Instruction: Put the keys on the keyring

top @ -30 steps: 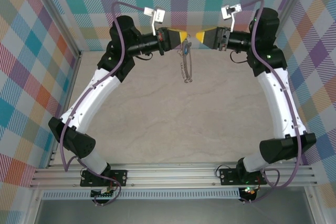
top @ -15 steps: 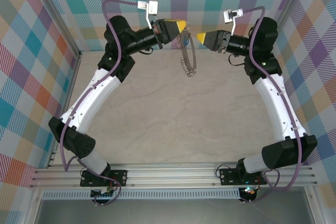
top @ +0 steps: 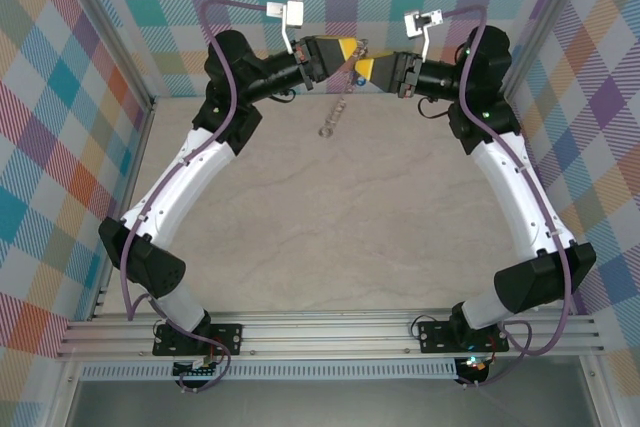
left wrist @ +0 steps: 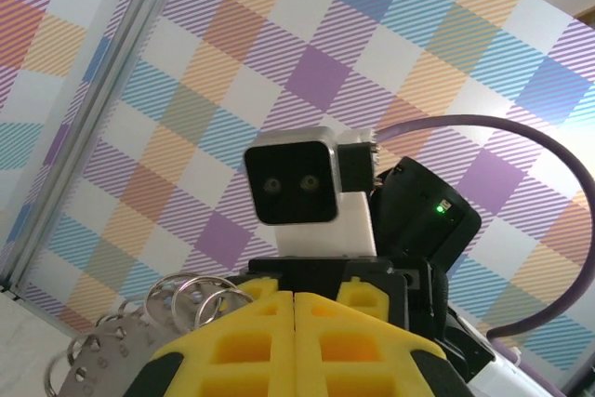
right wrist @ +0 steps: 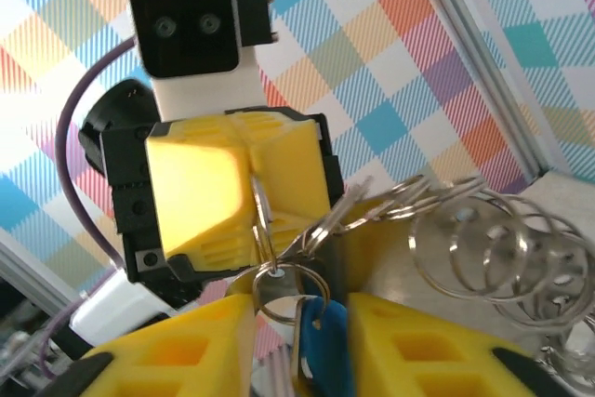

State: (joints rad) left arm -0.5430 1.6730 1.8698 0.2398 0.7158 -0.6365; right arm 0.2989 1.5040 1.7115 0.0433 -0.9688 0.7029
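From above, your left fingers (top: 345, 49) and right fingers (top: 365, 68) meet nearly tip to tip, high over the far end of the tabletop (top: 320, 237). The keyring (top: 338, 102) trails from that meeting point toward you and a little left, clear of the surface as far as you can judge. In the left wrist view, the left fingers (left wrist: 251, 346) are pressed together with no gap. The keyring's small loops (left wrist: 186, 297) bunch just to their left, and the right arm's wrist camera (left wrist: 296, 188) faces you straight on, so the two tools are lined up head to head. In the right wrist view, the right fingers (right wrist: 177, 360) stand close on either side of the blue head of the key (right wrist: 323, 346). Whether they actually pinch it you cannot tell. The key's long axis runs out along those fingers toward the left fingers (right wrist: 200, 192), which are clamped on the keyring's thin wire where it leaves their seam. The key's own small ring (right wrist: 279, 281) sits right at that wire, and the fringe of loops (right wrist: 483, 239) fans off to the right. The key lies just short of the wire, straight ahead of the right fingers, so that is likely the arm to do the threading while the left holds the hoop steady. Whether the small ring is already hooked on is not clear.
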